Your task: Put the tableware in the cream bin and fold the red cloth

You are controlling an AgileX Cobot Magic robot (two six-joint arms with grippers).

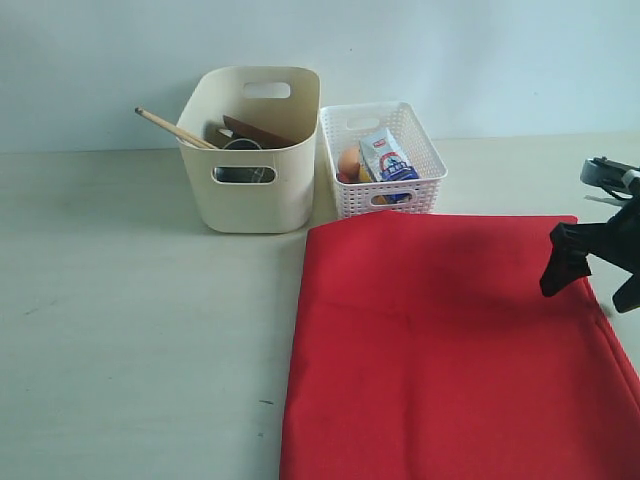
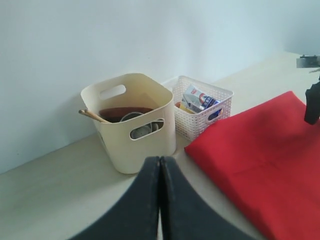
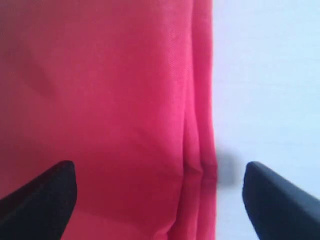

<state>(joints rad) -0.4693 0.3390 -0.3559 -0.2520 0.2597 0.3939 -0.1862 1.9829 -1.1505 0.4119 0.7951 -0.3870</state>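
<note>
— Cloth (image 1: 450,350) nearest: what is it like?
— Red, smooth weave, lying flat on the table (image 1: 120,350), edge layered. Right gripper (image 1: 592,288) hangs spread above its right side. Tableware (image 1: 250,132) sits in the rounded cream plastic bin (image 1: 250,205), behind and leftward.
— Left wrist view?
— Left gripper (image 2: 160,200) pressed together, empty, facing the bin.
— Right wrist view?
— Jaws wide astride the layered edge (pinch every layer squarely before lifting).
</note>
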